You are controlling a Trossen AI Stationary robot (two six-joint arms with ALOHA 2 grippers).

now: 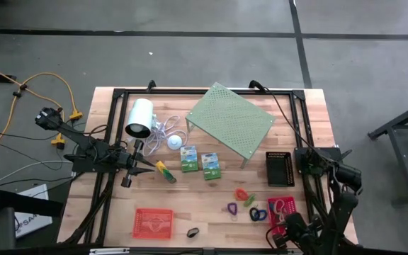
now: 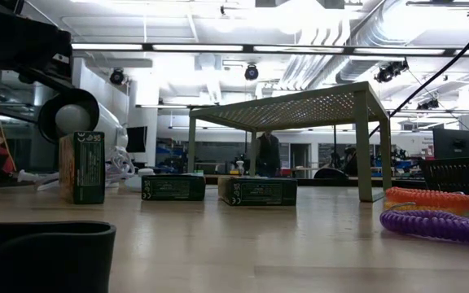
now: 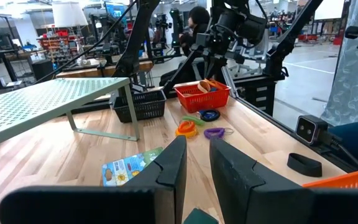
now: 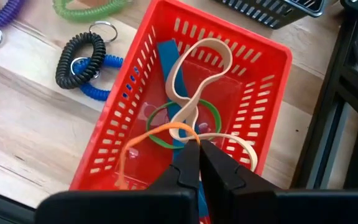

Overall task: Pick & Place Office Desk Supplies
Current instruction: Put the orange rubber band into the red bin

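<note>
A: Above the tabletop (image 1: pixel 105 212), left tool (image 1: pixel 149 168) stretched level, slightly open beside two green-white boxes (image 1: pixel 189 159).
B: Over the red basket (image 4: pixel 253 112), right tool (image 4: pixel 199 144) angled down, pressed together on an orange band (image 4: pixel 194 62). Box labels unreadable.

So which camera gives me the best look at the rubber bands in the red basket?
The right wrist view: it looks straight down into the red basket, showing the tan rubber band and green band. The high view shows the basket small, the left wrist view shows it side-on, the low view not at all.
</note>
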